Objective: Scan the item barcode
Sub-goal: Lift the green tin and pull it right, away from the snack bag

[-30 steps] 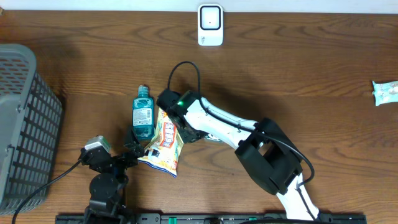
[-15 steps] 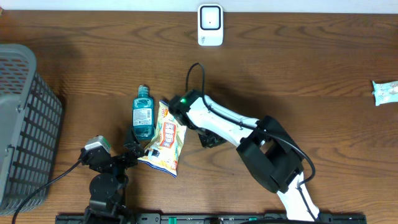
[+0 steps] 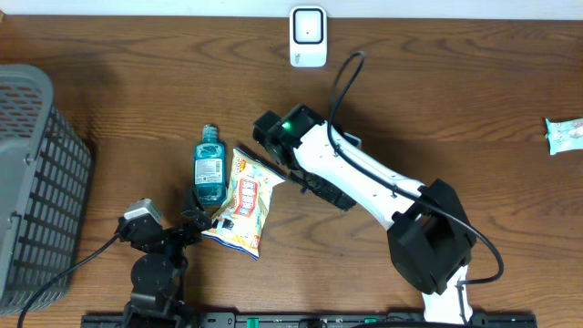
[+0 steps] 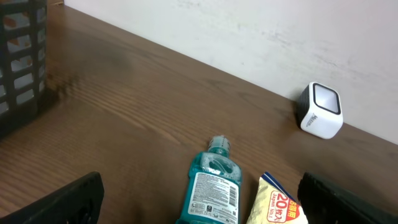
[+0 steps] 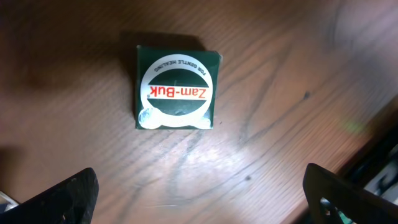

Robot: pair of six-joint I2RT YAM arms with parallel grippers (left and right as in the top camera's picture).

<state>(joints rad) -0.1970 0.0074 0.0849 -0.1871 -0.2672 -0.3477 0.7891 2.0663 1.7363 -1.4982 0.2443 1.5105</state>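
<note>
Hovering over a small green Zam-Buk box [image 5: 177, 89], the right pincer [image 5: 199, 173] stands wide open w/ nothing between its fingers. The box lies flat on the worktop [image 5: 273, 143] straight below it, round label up, touching neither finger. No barcode shows on that face.

Looks like the pick-up step: item not yet in grip, scan not done. Next move prob. calls for dropping straight down, closing across two opposite sides of the box, then lifting & turning a coded face toward the scanner [image 3: 308, 37], which sits well beyond the pincer at the worktop's far edge.

Left pincer [image 4: 200, 186] is also wide open & holds nothing; mouthwash bottle [image 4: 212, 165] & snack bag [image 4: 277, 202] lie just ahead of it.

Containers: one grey basket [image 3: 41, 182], well off to the left pincer's left; contents can't be made out.
</note>
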